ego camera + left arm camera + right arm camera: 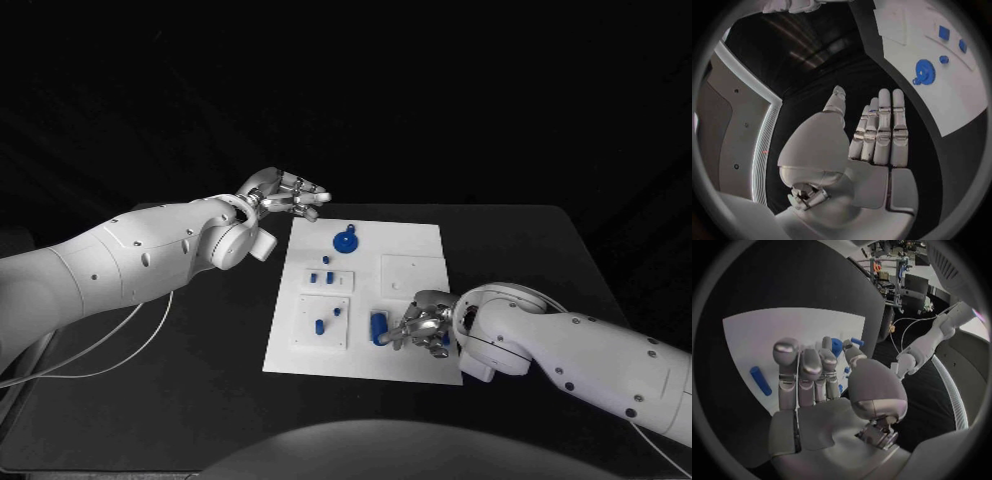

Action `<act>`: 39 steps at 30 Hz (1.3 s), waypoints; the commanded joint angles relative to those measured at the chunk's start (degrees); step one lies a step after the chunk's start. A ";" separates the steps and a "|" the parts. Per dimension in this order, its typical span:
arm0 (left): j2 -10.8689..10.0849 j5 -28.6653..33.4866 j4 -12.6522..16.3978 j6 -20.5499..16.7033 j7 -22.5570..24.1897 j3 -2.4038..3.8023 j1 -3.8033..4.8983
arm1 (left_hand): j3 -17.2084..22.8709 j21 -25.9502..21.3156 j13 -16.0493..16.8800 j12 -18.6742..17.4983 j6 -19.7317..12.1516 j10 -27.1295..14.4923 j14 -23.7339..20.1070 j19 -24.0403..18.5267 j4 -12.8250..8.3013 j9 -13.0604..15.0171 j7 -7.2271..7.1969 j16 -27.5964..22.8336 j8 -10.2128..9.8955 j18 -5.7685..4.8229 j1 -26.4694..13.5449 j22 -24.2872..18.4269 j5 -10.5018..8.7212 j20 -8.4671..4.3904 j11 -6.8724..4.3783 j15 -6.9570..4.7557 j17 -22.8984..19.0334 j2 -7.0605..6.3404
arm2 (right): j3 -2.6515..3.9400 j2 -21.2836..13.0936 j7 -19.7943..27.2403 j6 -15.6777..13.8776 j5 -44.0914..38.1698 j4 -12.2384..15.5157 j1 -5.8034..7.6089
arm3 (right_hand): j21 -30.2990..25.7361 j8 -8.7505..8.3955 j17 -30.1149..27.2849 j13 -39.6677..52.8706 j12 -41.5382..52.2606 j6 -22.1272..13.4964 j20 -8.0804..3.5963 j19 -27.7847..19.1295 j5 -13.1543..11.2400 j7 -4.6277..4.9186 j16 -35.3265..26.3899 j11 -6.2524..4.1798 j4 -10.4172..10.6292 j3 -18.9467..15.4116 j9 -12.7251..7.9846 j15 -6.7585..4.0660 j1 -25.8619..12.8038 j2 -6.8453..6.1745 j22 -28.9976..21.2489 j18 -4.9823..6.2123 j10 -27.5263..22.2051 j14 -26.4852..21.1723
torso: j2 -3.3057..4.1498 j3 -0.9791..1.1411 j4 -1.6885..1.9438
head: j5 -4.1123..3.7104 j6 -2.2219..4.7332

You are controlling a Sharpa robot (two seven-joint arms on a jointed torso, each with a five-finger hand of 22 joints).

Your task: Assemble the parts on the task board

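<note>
Black table (534, 250) carries the white task board (411, 250). Right hand (421, 325) hangs over its near edge — fingers curled, contents hidden — beside a blue bar (379, 328). Blue gear (345, 240) sits at the far end. Left hand (284, 196) hovers off-board — fingers straight, together, empty.

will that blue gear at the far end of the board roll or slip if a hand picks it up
The gear lies flat on the board, so it probably won't roll where it is. It looks like stiff, light plastic. Its low profile leaves little edge to pinch, so it may slide on the smooth board; set on edge, it could roll.
</note>
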 commanded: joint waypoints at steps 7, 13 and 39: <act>0.12 -0.19 0.10 1.00 -0.14 0.03 0.02 | 0.07 0.40 0.08 -0.33 0.04 -0.52 0.05 -0.19 0.35 0.10 0.31 0.17 0.04 -0.65 -0.27 -0.21 0.05 0.21 0.00 0.26 0.04 0.66 | 0.02 0.76 0.86 1.97 -1.28 -0.83 -0.16 | -0.25 0.04 -0.38 -0.11 0.41 0.28 -0.44 3.00 3.95 -0.53 -0.20 -0.38 -4.31 -0.24 0.93 -0.41 -0.98 3.51 5.49 -0.73 0.06 0.37 | 0.00 -0.04 0.07 | -0.12 -0.25; 0.16 -0.19 0.12 1.15 -0.19 0.03 0.02 | 0.06 0.46 0.08 -0.34 0.05 -0.63 0.02 -0.21 0.47 0.10 0.31 0.16 0.05 -0.65 -0.35 -0.28 0.06 0.22 0.03 0.28 0.04 0.86 | 0.02 1.83 0.58 1.19 -1.39 -2.65 -0.35 | -0.27 0.09 -0.57 0.05 0.84 0.47 -0.53 3.03 1.71 -0.72 -0.19 -0.50 -5.28 4.94 2.84 -0.51 -3.98 4.40 5.47 -0.81 0.15 0.34 | 0.03 -0.05 0.11 | -0.05 -0.25; 0.01 -0.19 0.00 1.23 -0.60 0.03 0.02 | -0.01 0.54 0.08 -0.35 -0.13 -1.28 -0.21 -0.39 0.43 0.09 0.39 0.14 0.05 -0.62 -0.29 -0.62 0.09 0.32 0.20 0.40 0.02 1.33 | 0.02 3.98 -0.64 5.09 -0.94 -6.26 -0.75 | -0.22 0.06 -0.86 0.11 0.91 0.63 -0.48 2.94 3.99 -0.88 0.27 -0.51 -6.55 3.52 5.58 -0.45 -3.91 3.37 5.50 -0.95 0.16 0.29 | -0.04 -0.02 0.04 | 0.21 -0.46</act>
